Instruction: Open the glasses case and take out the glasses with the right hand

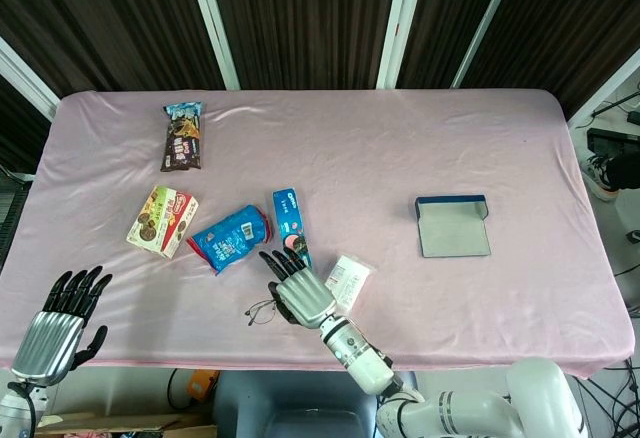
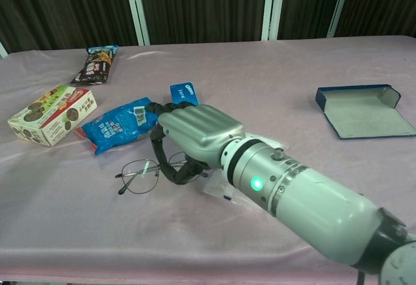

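Glasses (image 2: pixel 144 172) lie near the table's (image 2: pixel 78 233) front edge, one lens end under the right hand's (image 2: pixel 195 132) curled fingers (image 2: pixel 158 158), which pinch the frame. Rightward, the open glasses case (image 2: pixel 365 110) lies well apart.

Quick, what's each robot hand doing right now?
Left robot hand: open, holding nothing.
Right robot hand: holding the glasses.
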Controlling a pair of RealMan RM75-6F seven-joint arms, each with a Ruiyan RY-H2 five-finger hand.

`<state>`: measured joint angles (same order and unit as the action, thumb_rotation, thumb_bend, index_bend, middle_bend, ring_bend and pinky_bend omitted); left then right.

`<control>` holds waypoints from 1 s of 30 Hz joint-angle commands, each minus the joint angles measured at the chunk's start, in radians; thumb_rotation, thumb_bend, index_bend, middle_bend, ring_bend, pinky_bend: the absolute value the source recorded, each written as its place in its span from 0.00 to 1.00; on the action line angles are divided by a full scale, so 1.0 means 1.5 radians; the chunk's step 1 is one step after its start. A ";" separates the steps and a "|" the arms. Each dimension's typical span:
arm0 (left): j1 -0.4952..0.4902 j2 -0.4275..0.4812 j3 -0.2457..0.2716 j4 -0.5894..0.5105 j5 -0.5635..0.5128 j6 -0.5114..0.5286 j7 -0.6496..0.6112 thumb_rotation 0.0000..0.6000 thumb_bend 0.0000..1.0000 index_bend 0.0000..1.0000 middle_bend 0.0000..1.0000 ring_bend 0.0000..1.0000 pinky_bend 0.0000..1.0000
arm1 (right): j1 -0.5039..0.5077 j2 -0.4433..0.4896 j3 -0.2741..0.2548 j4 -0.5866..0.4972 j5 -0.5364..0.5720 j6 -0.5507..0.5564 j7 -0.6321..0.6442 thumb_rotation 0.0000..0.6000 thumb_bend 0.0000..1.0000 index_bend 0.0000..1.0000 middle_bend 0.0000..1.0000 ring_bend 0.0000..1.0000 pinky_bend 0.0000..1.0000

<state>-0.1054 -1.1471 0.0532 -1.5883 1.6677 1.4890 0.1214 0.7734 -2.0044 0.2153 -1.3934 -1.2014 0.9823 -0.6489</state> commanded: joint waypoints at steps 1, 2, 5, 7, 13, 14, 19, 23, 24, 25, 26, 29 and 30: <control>-0.001 0.001 0.000 0.000 0.000 -0.001 -0.003 1.00 0.39 0.00 0.00 0.00 0.00 | 0.017 -0.022 0.011 0.024 0.020 -0.016 -0.003 1.00 0.66 0.70 0.07 0.00 0.00; -0.001 0.002 0.000 0.000 0.001 0.000 -0.004 1.00 0.39 0.00 0.00 0.00 0.00 | 0.020 -0.024 0.012 0.027 0.027 -0.020 -0.006 1.00 0.66 0.68 0.07 0.00 0.00; 0.000 0.003 0.001 0.001 0.004 0.002 -0.008 1.00 0.39 0.00 0.00 0.00 0.00 | 0.028 -0.034 0.011 0.031 0.047 -0.029 -0.023 1.00 0.66 0.59 0.07 0.00 0.00; 0.001 0.005 0.002 0.002 0.006 0.005 -0.012 1.00 0.39 0.00 0.00 0.00 0.00 | 0.031 -0.036 0.008 0.029 0.058 -0.030 -0.037 1.00 0.66 0.50 0.06 0.00 0.00; 0.002 0.006 0.005 0.004 0.013 0.008 -0.015 1.00 0.39 0.00 0.00 0.00 0.00 | 0.031 -0.028 0.004 0.005 0.085 -0.012 -0.076 1.00 0.65 0.37 0.02 0.00 0.00; 0.003 0.006 0.006 0.004 0.014 0.010 -0.015 1.00 0.39 0.00 0.00 0.00 0.00 | 0.029 -0.021 0.004 -0.007 0.085 -0.006 -0.077 1.00 0.65 0.37 0.02 0.00 0.00; 0.005 0.006 0.006 0.005 0.017 0.014 -0.016 1.00 0.39 0.00 0.00 0.00 0.00 | 0.003 0.045 -0.022 -0.098 0.029 0.045 -0.069 1.00 0.60 0.34 0.01 0.00 0.00; 0.007 0.006 0.008 0.005 0.021 0.019 -0.016 1.00 0.39 0.00 0.00 0.00 0.00 | -0.046 0.165 -0.082 -0.183 -0.089 0.127 -0.045 1.00 0.54 0.30 0.01 0.00 0.00; 0.007 0.006 0.009 0.004 0.023 0.019 -0.016 1.00 0.39 0.00 0.00 0.00 0.00 | -0.059 0.197 -0.095 -0.198 -0.109 0.145 -0.038 1.00 0.54 0.29 0.01 0.00 0.00; 0.007 0.006 0.009 0.004 0.024 0.019 -0.016 1.00 0.39 0.00 0.00 0.00 0.00 | -0.073 0.232 -0.109 -0.214 -0.126 0.161 -0.033 1.00 0.52 0.27 0.00 0.00 0.00; 0.007 0.006 0.009 0.004 0.024 0.019 -0.015 1.00 0.39 0.00 0.00 0.00 0.00 | -0.089 0.269 -0.124 -0.230 -0.140 0.178 -0.028 1.00 0.50 0.26 0.00 0.00 0.00; 0.007 0.006 0.009 0.002 0.025 0.019 -0.015 1.00 0.39 0.00 0.00 0.00 0.00 | -0.142 0.388 -0.174 -0.277 -0.172 0.231 -0.017 1.00 0.48 0.23 0.00 0.00 0.00; 0.007 0.006 0.009 0.003 0.025 0.019 -0.014 1.00 0.39 0.00 0.00 0.00 0.00 | -0.163 0.425 -0.191 -0.289 -0.179 0.251 -0.014 1.00 0.48 0.22 0.00 0.00 0.00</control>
<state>-0.0951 -1.1385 0.0664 -1.5844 1.7054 1.5174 0.0999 0.6437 -1.5628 0.0371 -1.7205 -1.3785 1.2358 -0.7035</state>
